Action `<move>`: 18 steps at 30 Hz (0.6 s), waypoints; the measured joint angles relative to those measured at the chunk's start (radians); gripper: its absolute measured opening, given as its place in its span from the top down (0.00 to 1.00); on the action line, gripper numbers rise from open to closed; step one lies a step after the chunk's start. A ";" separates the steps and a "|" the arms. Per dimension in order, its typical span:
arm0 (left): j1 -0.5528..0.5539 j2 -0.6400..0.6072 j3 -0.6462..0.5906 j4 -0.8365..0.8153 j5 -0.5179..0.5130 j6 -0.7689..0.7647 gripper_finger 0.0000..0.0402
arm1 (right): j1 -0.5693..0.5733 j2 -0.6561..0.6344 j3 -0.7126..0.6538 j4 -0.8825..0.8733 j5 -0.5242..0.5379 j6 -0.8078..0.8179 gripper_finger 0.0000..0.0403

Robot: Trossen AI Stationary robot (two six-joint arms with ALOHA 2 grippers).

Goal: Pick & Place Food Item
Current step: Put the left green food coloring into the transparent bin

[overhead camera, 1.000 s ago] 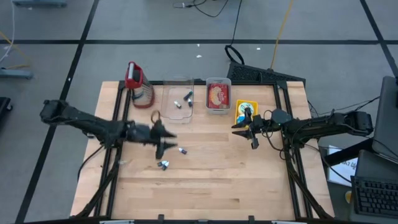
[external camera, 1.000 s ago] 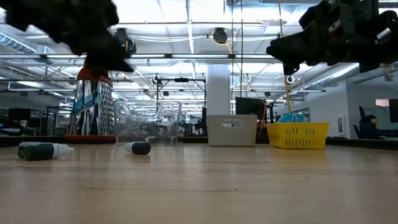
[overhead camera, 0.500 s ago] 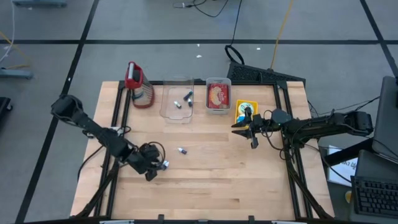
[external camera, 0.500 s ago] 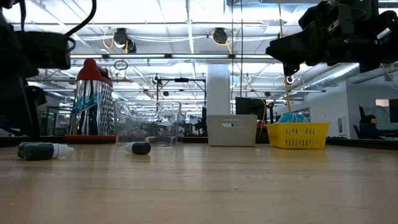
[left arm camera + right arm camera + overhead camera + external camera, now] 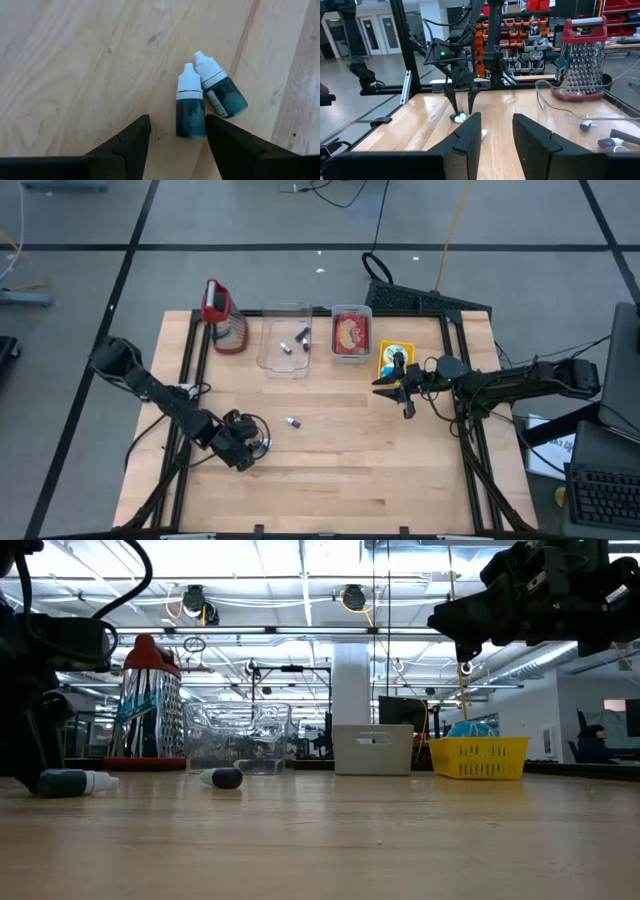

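Two small dark-teal dropper bottles with white caps (image 5: pixel 190 112) (image 5: pixel 220 89) lie on their sides, side by side, on the wooden table near its front left (image 5: pixel 265 444). My left gripper (image 5: pixel 177 125) points steeply down over them, open. Its fingers stand on either side of the base of the nearer bottle; no touch shows. A third bottle (image 5: pixel 293 422) lies alone toward the table's middle. My right gripper (image 5: pixel 386 385) hovers open at the right with nothing between its fingers (image 5: pixel 492 132).
At the far edge stand a red-topped metal grater (image 5: pixel 222 317), a clear tub (image 5: pixel 285 340) with more small bottles, a grey box of red food (image 5: pixel 350 333) and a yellow basket (image 5: pixel 394 360). Bare wood stretches across the middle and near side.
My left gripper has swung toward the table's near left and dropped low, tipping from nearly level to steeply downward, ending over the two bottles. Its fingers stay open. The bottles have not moved.
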 joint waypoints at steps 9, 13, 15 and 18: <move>0.001 0.004 -0.003 0.037 -0.056 0.031 0.51 | 0.000 0.000 0.000 0.000 0.000 0.000 0.75; 0.001 0.004 -0.004 0.040 -0.064 0.028 0.51 | 0.000 0.000 0.000 0.000 0.000 0.000 0.75; 0.001 0.005 -0.004 0.040 -0.068 0.027 0.53 | 0.000 0.000 0.000 0.000 0.000 -0.001 0.75; 0.002 0.005 -0.005 0.039 -0.071 0.027 0.58 | 0.000 0.000 0.000 0.000 0.000 -0.002 0.75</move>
